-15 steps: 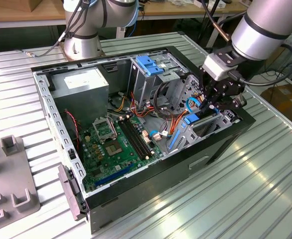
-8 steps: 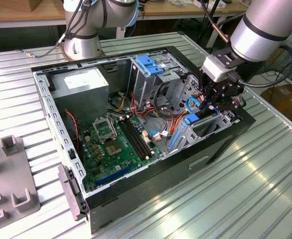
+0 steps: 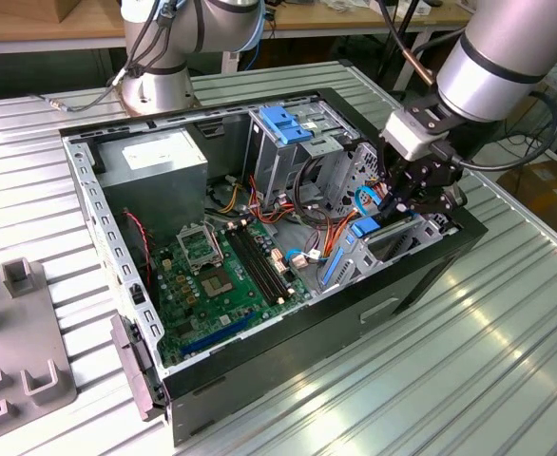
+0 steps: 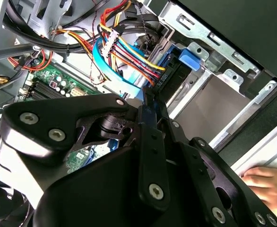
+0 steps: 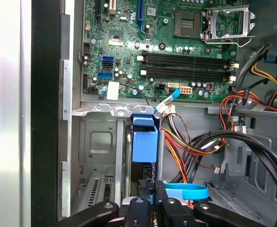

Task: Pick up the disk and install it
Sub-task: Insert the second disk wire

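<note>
**Disk in drive bay, pincer clamped on it**

Order below follows the exterior view, its left to its right.

- Grey fixture plate [image 3: 22,342] sits on the slatted metal table [image 3: 431,380], well apart from the pincer, at the far side of the open PC case [image 3: 259,351].
- Motherboard [image 3: 221,271] lies flat in the case floor, away from the pincer. The power supply box [image 3: 155,161] is in the corner beyond it.
- Blue-topped drive cage [image 3: 288,128] is near the pincer and not touching it.
- Bundle of red, yellow and orange cables [image 5: 186,142] runs just beside the pincer. A flat blue cable [image 5: 186,191] loops right next to the fingers [image 5: 137,208].
- Pincer [image 3: 407,204] is down inside the case end, over the bay. Its jaws are nearly together and pinched on the thin edge of the disk [image 5: 144,142].
- The disk stands on edge in the bay slot between the metal walls, directly ahead of the fingertips, with its blue rail end facing the motherboard.
- A person's hand [image 4: 266,184] rests outside the case wall, near the pincer and apart from it.
</note>
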